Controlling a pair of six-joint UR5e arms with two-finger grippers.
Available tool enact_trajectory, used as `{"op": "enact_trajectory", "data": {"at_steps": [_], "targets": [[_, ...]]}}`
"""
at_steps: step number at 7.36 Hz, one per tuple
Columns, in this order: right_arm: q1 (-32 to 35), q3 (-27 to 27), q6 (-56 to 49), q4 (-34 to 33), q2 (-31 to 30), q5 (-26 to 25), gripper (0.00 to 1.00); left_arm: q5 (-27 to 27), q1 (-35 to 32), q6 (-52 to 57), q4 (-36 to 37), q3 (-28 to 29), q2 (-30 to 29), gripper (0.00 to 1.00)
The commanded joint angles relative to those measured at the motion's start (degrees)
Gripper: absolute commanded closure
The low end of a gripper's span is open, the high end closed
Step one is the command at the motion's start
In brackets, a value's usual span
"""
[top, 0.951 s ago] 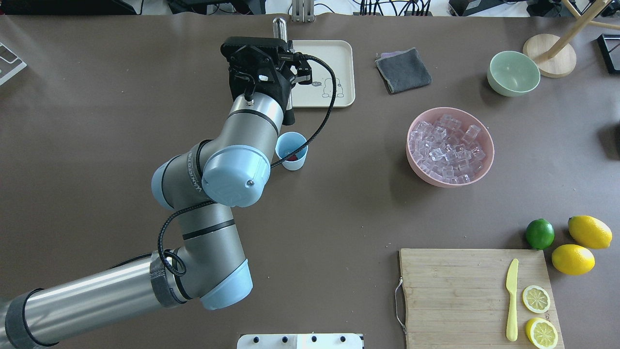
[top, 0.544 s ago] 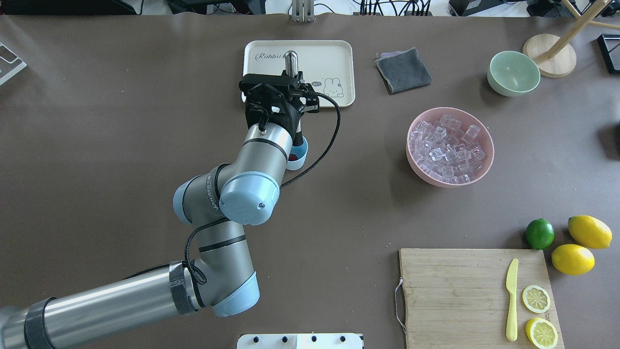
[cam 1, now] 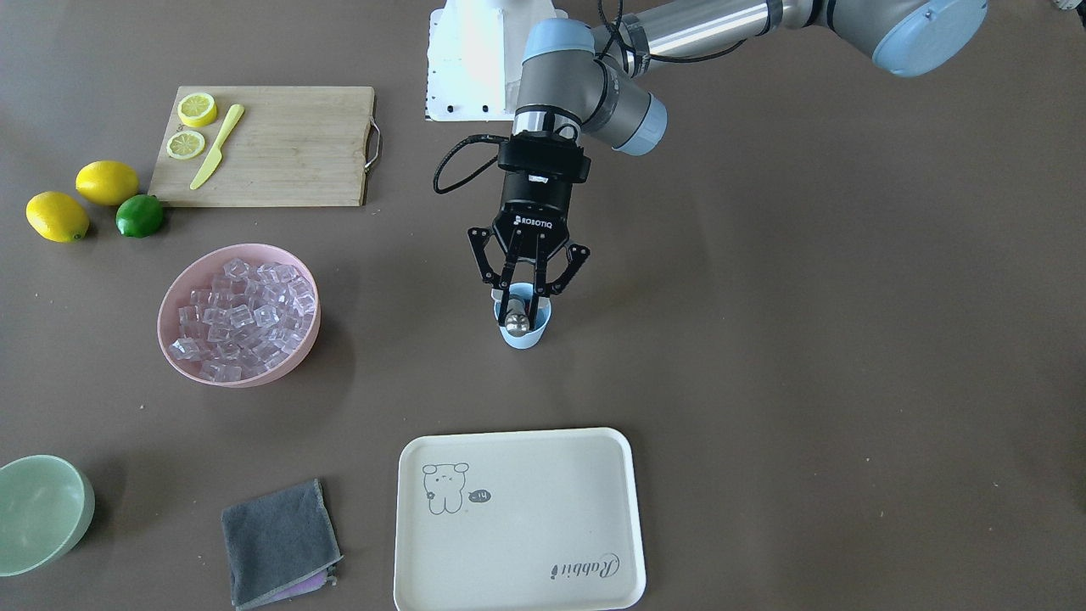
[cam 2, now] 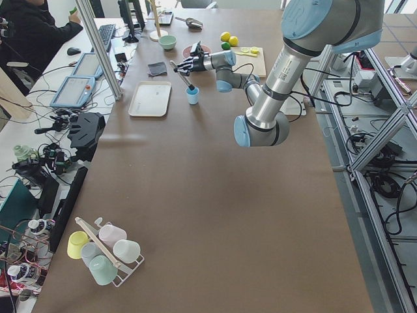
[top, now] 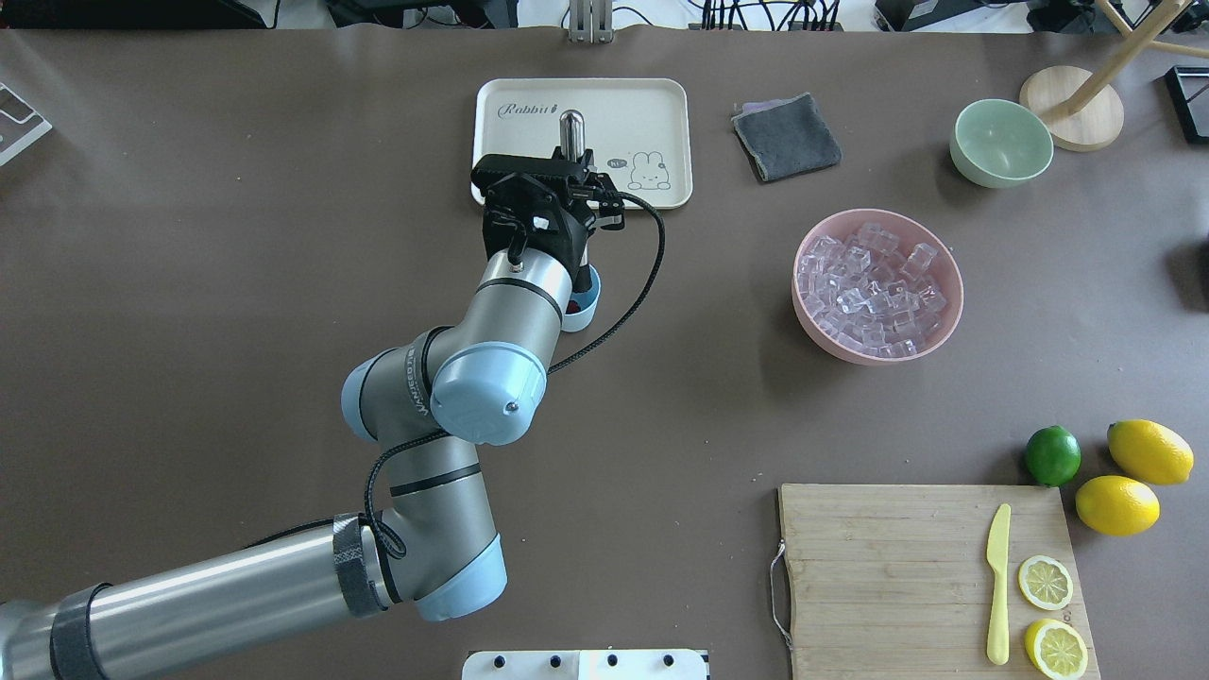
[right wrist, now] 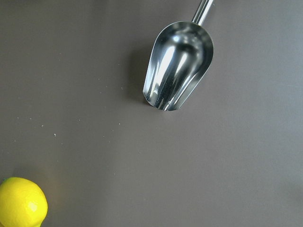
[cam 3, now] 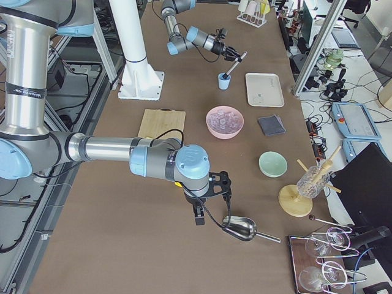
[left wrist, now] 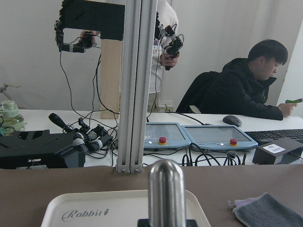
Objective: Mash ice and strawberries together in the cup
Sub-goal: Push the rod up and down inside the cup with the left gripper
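The pale-blue cup (top: 586, 310) stands mid-table, just in front of the tray. A bit of red strawberry (top: 573, 305) shows inside it. My left gripper (cam 1: 526, 287) hangs over the cup, shut on a metal-topped muddler (top: 570, 127). The muddler leans toward the tray and its dark lower end is inside the cup (cam 1: 524, 333). Ice (top: 874, 288) fills the pink bowl (top: 949, 316) to the right; whether any ice is in the cup is hidden. My right gripper (cam 3: 211, 187) hovers by a steel scoop (right wrist: 177, 66); it is open.
A cream tray (top: 647, 109) lies behind the cup, with a grey cloth (top: 786, 137) and a pale-green bowl (top: 1001, 142) further right. A cutting board (top: 888, 576) with a yellow knife and lemon slices sits at front right, near a lime (top: 1052, 455) and two lemons.
My left arm drew back from over the tray toward the cup, and the muddler's lower end went into the cup. Since half a second ago it has only shifted slightly.
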Motion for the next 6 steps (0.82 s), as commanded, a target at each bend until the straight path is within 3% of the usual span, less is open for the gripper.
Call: {"op": "enact_trajectory", "data": {"at_steps": [1,4,6], "targets": [[-0.1,0.0,0.3,0.0,0.0,-0.1,0.0,0.2,-0.1,0.0,-0.2,1.3,0.5,0.74],[-0.1,-0.1,0.4,0.0,0.4,-0.2,0.0,-0.2,-0.1,0.0,-0.2,2.0,0.5,0.74],[-0.1,-0.3,0.4,0.0,0.5,-0.3,0.0,-0.5,-0.9,9.5,-0.1,-4.0,0.4,0.74]]}}
